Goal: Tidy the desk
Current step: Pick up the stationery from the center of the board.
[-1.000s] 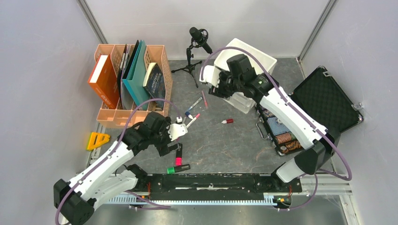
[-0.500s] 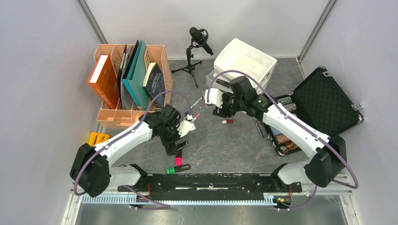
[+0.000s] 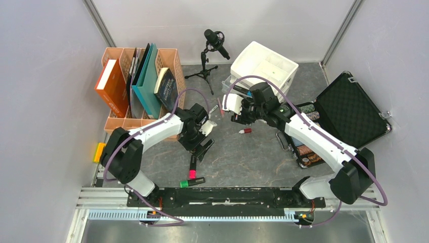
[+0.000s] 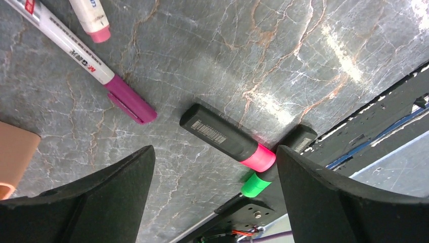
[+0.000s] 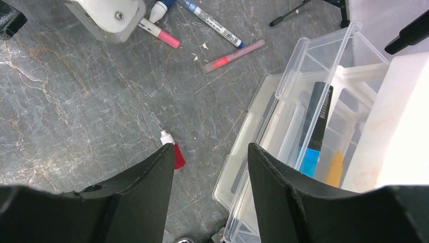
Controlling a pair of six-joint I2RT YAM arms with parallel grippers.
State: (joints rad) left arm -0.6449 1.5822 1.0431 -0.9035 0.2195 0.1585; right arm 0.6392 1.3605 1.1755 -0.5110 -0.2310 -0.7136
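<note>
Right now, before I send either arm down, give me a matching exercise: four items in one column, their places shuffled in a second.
1. pink-capped highlighter
2. small red-capped tube
3. blue-capped marker
4. microphone

A. inside the clear drawer
B. standing at the back of the desk
C. cap against a green-capped highlighter
D. on the stone top near the right gripper

Pairs: 1-C, 2-D, 3-A, 4-B
</note>
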